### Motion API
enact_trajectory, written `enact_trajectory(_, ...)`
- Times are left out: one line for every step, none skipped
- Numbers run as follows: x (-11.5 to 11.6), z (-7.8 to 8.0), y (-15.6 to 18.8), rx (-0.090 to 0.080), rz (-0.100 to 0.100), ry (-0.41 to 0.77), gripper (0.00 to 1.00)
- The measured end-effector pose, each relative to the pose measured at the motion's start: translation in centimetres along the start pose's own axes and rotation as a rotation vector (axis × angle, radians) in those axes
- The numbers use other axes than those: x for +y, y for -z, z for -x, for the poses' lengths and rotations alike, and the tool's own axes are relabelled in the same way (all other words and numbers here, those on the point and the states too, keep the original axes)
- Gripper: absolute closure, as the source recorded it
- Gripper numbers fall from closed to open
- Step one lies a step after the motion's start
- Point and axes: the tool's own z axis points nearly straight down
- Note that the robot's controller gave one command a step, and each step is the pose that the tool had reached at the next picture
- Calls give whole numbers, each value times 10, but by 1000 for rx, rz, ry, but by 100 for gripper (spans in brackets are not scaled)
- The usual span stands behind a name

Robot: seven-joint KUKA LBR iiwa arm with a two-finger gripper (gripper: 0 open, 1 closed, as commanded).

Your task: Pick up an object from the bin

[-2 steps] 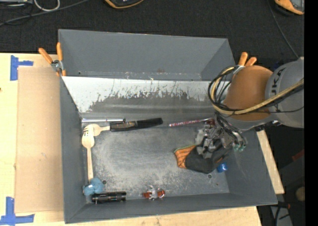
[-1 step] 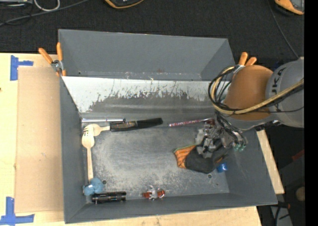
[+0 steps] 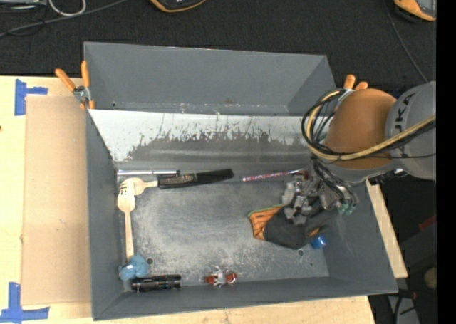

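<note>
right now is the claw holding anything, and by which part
Cannot be told: the claw hangs over a black lump at the bin's right.

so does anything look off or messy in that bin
Nothing spilled or broken. The one untidy spot is on the right of the bin, by the pincer: a black lump lies partly over an orange piece. The bin's back wall looks heavily scratched.

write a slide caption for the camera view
Gripper low over a black lump and orange piece at the grey bin's right, pale wooden fork along its left wall
</note>
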Motion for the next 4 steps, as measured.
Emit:
enact_trajectory(1,0,24,0,0,1,100)
enact_trajectory(1,1,33,-2,0,1,100)
enact_trajectory(2,-2,55,11,3,2,100)
enact_trajectory(2,1,86,-1,1,3,100)
